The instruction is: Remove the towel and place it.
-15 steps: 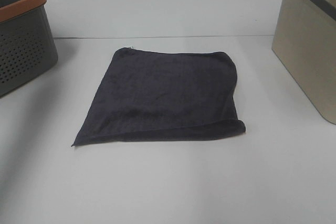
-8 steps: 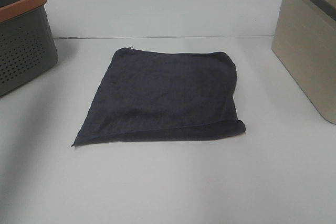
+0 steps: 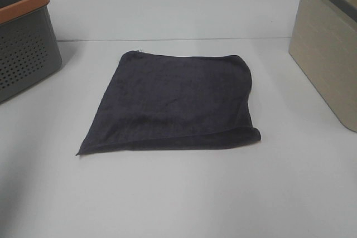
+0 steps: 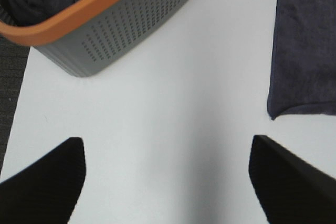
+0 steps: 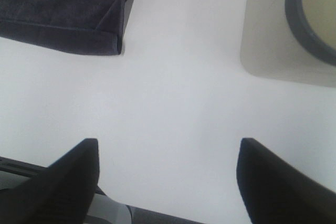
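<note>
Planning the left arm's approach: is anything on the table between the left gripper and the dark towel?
No. In the left wrist view only bare white table separates the open left gripper from the folded dark grey towel. The grey perforated basket with the orange rim stands off to the side.

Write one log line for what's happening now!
towel: flat on table, untouched | left gripper: open | right gripper: open

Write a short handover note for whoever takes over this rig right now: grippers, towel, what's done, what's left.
Left gripper: open, holding nothing, over bare table between the grey basket and the towel's edge.
Right gripper: open, holding nothing, over bare table between the towel's corner and the beige bin.
Towel: dark, folded flat on the table centre, untouched.
Grey basket has dark cloth inside.
Done: nothing visible yet.
Left: grasp the towel, lift it, place it.
</note>
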Action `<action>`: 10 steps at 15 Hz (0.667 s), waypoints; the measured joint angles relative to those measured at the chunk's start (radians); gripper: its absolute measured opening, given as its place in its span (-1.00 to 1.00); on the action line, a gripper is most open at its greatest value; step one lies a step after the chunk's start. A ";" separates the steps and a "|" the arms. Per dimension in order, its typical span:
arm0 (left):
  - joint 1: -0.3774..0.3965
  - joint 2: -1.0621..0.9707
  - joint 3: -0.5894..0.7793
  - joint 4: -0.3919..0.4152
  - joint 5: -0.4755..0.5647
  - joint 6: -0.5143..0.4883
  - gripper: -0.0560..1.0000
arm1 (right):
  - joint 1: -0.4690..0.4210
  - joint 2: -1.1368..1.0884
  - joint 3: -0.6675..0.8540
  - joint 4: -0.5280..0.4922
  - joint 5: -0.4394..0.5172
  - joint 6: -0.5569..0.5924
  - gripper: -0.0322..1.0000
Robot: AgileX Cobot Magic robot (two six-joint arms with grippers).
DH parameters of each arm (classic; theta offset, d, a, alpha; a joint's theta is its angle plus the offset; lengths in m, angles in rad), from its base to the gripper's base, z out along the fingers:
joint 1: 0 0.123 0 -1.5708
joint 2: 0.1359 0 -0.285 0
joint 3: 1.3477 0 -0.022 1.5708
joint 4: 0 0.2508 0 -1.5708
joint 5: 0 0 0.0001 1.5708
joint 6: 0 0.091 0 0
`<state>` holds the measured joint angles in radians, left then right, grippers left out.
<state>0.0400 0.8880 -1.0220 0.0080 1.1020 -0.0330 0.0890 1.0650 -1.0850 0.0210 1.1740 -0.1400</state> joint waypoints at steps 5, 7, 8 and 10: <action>0.000 -0.295 0.270 -0.008 -0.003 -0.007 0.61 | 0.000 -0.261 0.274 0.015 -0.075 0.000 0.46; 0.000 -0.404 0.348 -0.008 -0.003 -0.024 0.61 | 0.000 -0.342 0.335 0.032 -0.081 0.000 0.46; 0.000 -0.457 0.378 -0.008 -0.003 -0.027 0.61 | 0.000 -0.389 0.372 0.036 -0.081 0.000 0.46; 0.000 -0.592 0.442 -0.008 -0.003 -0.031 0.61 | 0.000 -0.522 0.459 0.038 -0.082 0.000 0.46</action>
<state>0.0400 0.2960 -0.5800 0.0000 1.0990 -0.0640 0.0890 0.5430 -0.6260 0.0590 1.0920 -0.1400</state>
